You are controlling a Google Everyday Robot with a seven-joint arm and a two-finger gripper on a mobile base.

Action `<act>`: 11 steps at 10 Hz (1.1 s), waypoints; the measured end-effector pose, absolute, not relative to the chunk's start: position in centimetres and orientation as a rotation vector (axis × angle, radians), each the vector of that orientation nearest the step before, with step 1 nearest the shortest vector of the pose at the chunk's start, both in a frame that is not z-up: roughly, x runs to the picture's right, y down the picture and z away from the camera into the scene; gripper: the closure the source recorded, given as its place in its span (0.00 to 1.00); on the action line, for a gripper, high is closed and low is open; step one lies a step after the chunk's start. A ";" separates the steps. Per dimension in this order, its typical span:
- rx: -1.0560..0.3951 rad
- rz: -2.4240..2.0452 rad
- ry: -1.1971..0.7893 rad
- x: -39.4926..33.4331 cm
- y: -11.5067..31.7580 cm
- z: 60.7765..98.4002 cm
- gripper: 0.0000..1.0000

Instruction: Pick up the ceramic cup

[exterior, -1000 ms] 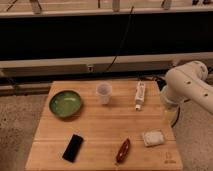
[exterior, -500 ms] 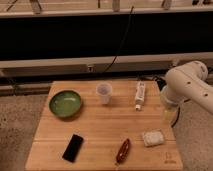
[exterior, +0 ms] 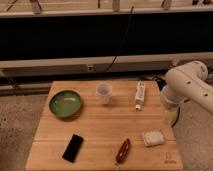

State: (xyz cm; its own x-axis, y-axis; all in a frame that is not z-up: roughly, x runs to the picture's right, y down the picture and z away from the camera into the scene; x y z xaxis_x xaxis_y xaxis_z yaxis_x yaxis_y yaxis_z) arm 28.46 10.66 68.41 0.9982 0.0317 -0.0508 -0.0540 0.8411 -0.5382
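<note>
The ceramic cup (exterior: pixel 103 93) is small, whitish and handleless. It stands upright on the wooden table (exterior: pixel 100 135), near the back edge at the middle. My white arm (exterior: pixel 186 86) is at the table's right edge. My gripper (exterior: pixel 170 116) hangs below it, beside the right edge, well to the right of the cup and apart from it. It holds nothing that I can see.
A green bowl (exterior: pixel 65 103) sits left of the cup. A white tube (exterior: pixel 140 95) lies to the cup's right. A black phone (exterior: pixel 73 147), a reddish-brown object (exterior: pixel 123 150) and a pale packet (exterior: pixel 153 138) lie toward the front. A dark wall runs behind.
</note>
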 end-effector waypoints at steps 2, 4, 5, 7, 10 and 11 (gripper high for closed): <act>-0.570 0.045 0.040 28.5 10.7 68.4 0.20; -0.570 0.045 0.040 28.4 10.6 68.4 0.20; -0.568 0.042 0.042 28.4 10.5 68.5 0.20; -0.557 0.003 0.037 26.2 9.1 69.4 0.20; -0.546 -0.061 0.033 22.2 6.9 70.7 0.20; -0.543 -0.075 0.035 21.8 6.3 71.0 0.20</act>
State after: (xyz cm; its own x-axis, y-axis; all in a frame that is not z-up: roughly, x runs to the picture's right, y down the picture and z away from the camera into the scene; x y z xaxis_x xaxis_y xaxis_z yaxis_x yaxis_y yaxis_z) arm 21.80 6.28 71.03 0.9966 -0.0807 -0.0135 0.0621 0.8537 -0.5170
